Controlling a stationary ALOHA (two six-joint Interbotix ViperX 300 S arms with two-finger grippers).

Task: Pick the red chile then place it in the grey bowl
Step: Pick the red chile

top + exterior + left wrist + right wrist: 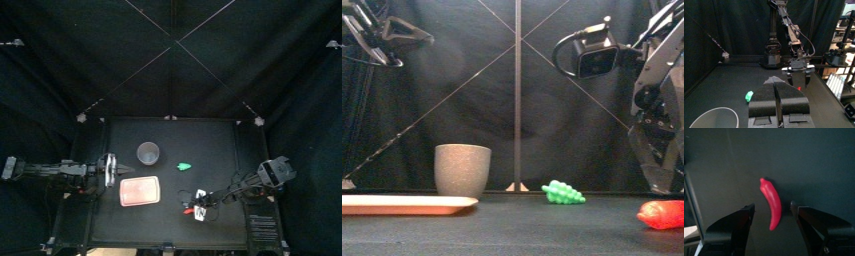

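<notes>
The red chile lies flat on the black table, right of the pink tray and near the front; it also shows low at the right in the front view. My right gripper hangs open just above it, one jaw on each side, not touching. From above, this gripper sits at the front middle-right. The tall grey speckled cup stands upright toward the back left. My left gripper is shut on nothing and is held high above the table's left side.
A flat pink tray lies left of the chile, in front of the cup. A small green toy sits between the cup and the right gripper.
</notes>
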